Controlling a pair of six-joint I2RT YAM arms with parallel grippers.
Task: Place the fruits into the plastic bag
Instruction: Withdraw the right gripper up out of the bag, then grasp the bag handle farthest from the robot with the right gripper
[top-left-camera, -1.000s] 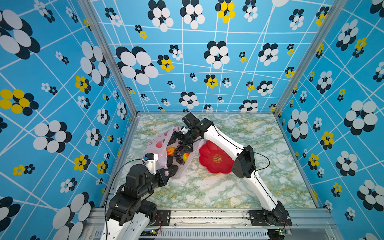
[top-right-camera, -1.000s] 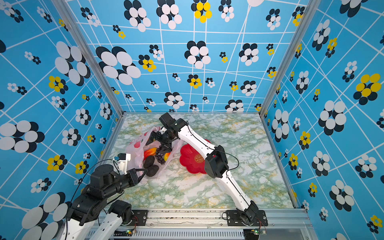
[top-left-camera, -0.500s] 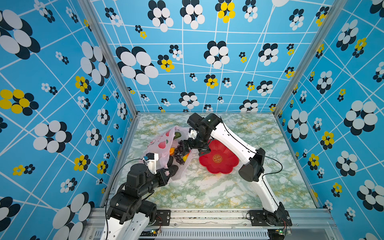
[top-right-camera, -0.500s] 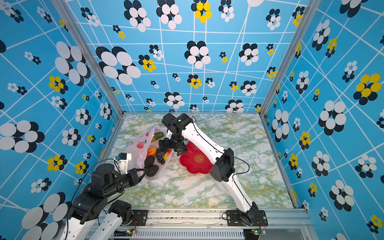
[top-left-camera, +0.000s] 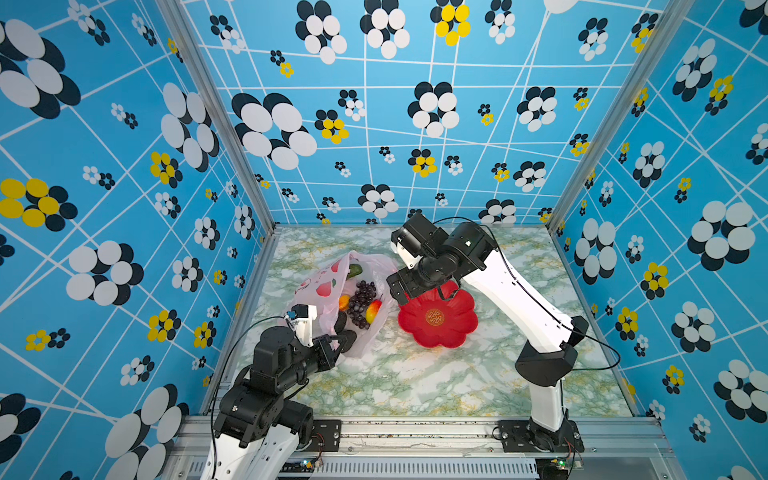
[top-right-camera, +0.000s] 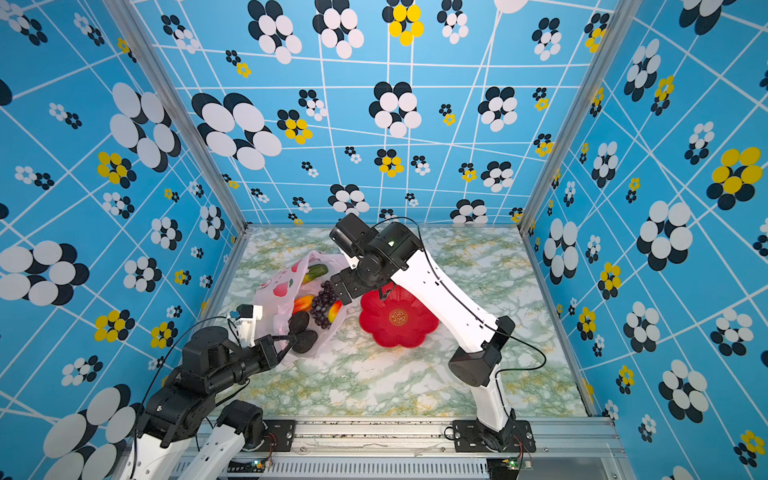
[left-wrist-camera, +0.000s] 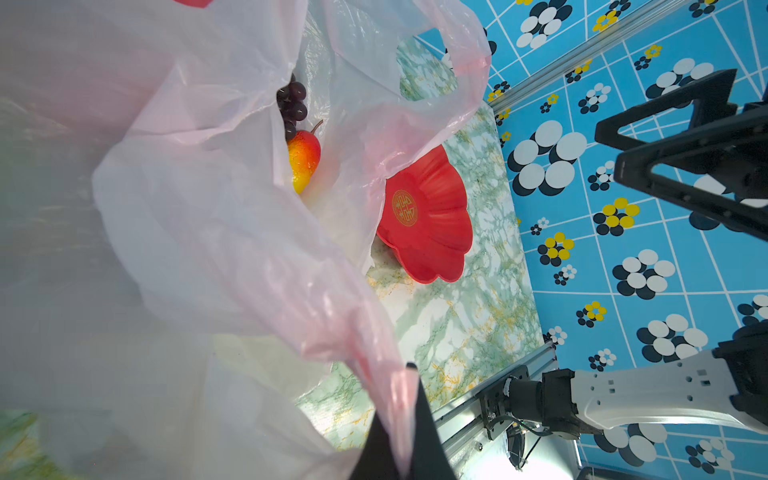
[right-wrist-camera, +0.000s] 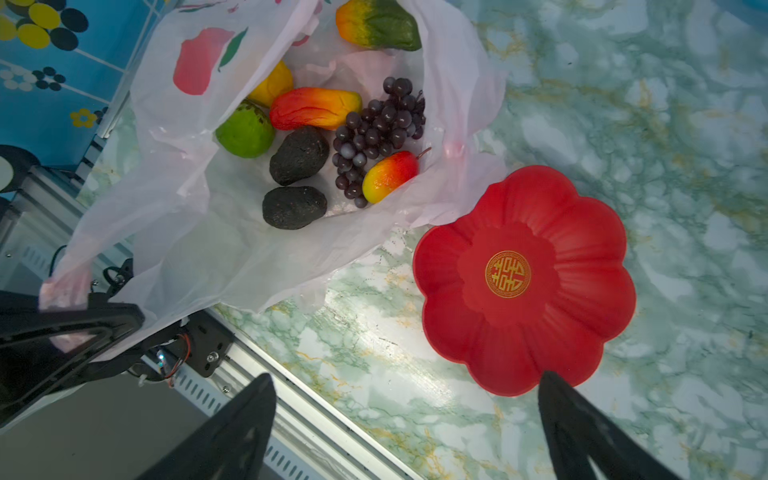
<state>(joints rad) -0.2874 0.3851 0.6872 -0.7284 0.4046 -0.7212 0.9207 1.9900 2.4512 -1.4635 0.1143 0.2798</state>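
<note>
The pale pink plastic bag (top-left-camera: 328, 286) (right-wrist-camera: 187, 232) lies open on the left of the table. Inside it lie the fruits: a dark purple grape bunch (right-wrist-camera: 378, 129) (top-left-camera: 361, 301), a small red-yellow one (right-wrist-camera: 388, 176) (left-wrist-camera: 303, 160), two dark avocados (right-wrist-camera: 299, 160), a green one (right-wrist-camera: 245, 133), a red-orange one (right-wrist-camera: 316, 108), a yellow one (right-wrist-camera: 272, 85) and a green-orange oblong (right-wrist-camera: 378, 25). My left gripper (top-left-camera: 338, 340) (left-wrist-camera: 405, 374) is shut on the bag's near handle and holds it up. My right gripper (top-left-camera: 399, 291) (right-wrist-camera: 405, 380) hangs open and empty between the bag's mouth and the dish.
A red flower-shaped dish (top-left-camera: 436, 318) (right-wrist-camera: 523, 278) with nothing in it sits right of the bag, partly under my right wrist. The metal front rail (right-wrist-camera: 291, 386) runs along the table's near edge. Blue patterned walls close in three sides.
My right gripper has drawn back from over the bag's mouth to the right, toward the dish, still open. The left gripper has kept its hold on the handle.
</note>
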